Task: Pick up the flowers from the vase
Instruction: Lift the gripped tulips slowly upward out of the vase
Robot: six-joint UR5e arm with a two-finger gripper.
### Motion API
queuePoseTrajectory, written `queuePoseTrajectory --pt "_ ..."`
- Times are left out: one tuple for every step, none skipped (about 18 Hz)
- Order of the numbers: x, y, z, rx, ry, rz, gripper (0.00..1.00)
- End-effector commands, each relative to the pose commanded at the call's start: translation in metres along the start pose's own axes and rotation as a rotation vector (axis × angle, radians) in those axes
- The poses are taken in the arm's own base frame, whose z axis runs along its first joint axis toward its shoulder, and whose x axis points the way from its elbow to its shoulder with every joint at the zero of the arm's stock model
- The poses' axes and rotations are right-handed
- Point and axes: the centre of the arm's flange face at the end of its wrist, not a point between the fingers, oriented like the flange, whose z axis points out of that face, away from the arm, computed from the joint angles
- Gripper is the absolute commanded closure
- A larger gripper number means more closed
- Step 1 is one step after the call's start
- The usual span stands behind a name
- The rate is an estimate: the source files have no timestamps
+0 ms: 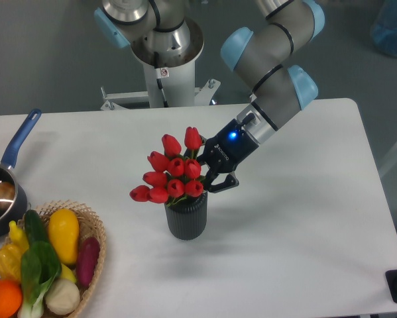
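The flowers (170, 173), a bunch of red tulip buds, stand in the vase (187, 216), a small dark ribbed cylinder near the middle of the white table (304, 218). Short green stems show between the buds above the vase. My gripper (209, 171) reaches in from the upper right and sits against the right side of the bunch, just above the vase's mouth. Its jaws look open, one finger (223, 184) low by the right-hand buds and the other higher up behind the top bud. The buds hide the fingertips.
A wicker basket (95, 228) of colourful vegetables and fruit sits at the front left. A blue-handled saucepan (6, 192) stands at the left edge. The arm's base column (165, 66) rises behind the table.
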Motion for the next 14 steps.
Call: queuePoseTrajectory --pt "0.000 0.001 0.000 0.006 -0.002 -0.003 0.56" --pt "0.000 0.001 0.001 0.021 -0.004 -0.008 0.56" --pt "0.000 0.000 0.001 0.041 -0.008 -0.010 0.56" --pt "0.001 0.000 0.002 0.047 -0.009 -0.012 0.56" --pt "0.002 0.002 0.002 0.045 -0.008 -0.015 0.56" --pt "0.002 0.006 0.000 0.047 -0.011 -0.022 0.56" --pt "0.002 0.007 -0.001 0.049 -0.013 -0.024 0.56" --pt "0.003 0.007 -0.001 0.051 -0.013 -0.026 0.56" --pt "0.003 0.007 -0.001 0.052 -0.014 -0.026 0.56" --pt "0.003 0.008 0.000 0.051 -0.013 -0.027 0.56" --pt "0.004 0.010 0.000 0.052 -0.012 -0.029 0.56" --pt "0.005 0.013 0.000 0.052 -0.012 -0.028 0.56" --pt "0.007 0.016 -0.001 0.054 -0.014 -0.022 0.56" --pt "0.009 0.020 -0.002 0.055 -0.016 -0.013 0.56"
